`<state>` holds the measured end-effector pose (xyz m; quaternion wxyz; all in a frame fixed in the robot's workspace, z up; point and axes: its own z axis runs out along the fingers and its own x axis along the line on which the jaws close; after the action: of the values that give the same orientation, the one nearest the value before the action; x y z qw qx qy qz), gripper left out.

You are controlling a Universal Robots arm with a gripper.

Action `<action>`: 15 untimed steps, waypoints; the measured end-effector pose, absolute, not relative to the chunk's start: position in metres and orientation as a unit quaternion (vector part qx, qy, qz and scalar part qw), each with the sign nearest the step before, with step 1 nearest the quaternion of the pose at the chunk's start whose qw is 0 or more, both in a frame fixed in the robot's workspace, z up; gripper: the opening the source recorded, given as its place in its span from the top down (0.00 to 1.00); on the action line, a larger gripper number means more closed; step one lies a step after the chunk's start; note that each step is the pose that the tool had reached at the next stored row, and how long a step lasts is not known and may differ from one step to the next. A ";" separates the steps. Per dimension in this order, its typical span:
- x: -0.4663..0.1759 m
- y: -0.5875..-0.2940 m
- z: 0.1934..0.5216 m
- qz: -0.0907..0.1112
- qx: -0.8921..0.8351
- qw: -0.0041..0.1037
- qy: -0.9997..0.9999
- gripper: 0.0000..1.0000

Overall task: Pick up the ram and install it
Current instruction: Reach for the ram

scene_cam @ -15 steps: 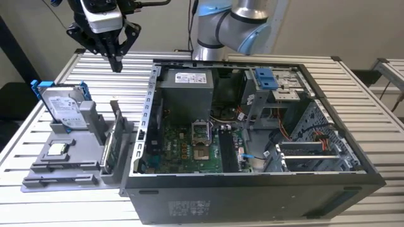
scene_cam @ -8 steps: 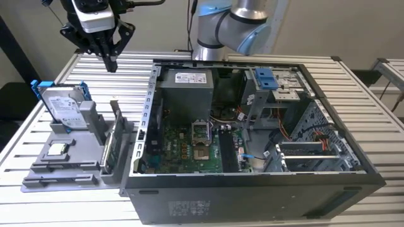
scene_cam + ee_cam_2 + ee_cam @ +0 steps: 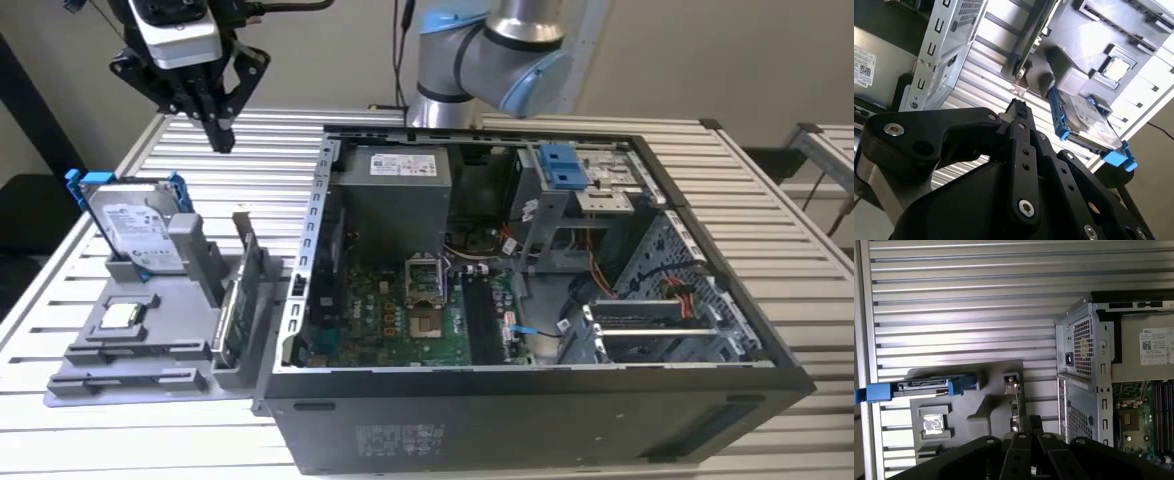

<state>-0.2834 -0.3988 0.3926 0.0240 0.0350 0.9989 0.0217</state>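
My gripper (image 3: 219,140) hangs high over the slatted table, behind the grey holder (image 3: 134,345) and to the exterior view's left of the open computer case (image 3: 534,390). Its fingers (image 3: 1016,107) are shut together with nothing between them. A thin green strip (image 3: 226,320) stands on edge in the holder next to a metal-tipped board (image 3: 246,250). I cannot tell whether that strip is the ram. In the first wrist view the gripper (image 3: 1027,424) is above the same upright board (image 3: 1014,407). The motherboard (image 3: 400,320) lies bare inside the case.
The holder also carries a silver hard drive in a blue frame (image 3: 134,225) and a small square chip (image 3: 122,316). Behind the case rises the arm's base (image 3: 467,60). Bare table slats (image 3: 964,300) stretch behind the holder.
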 end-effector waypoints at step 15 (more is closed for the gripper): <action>-0.309 -0.399 0.393 0.022 0.035 0.026 0.999 0.89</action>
<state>-0.3092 -0.3988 0.3927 0.0260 0.0350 0.9988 0.0216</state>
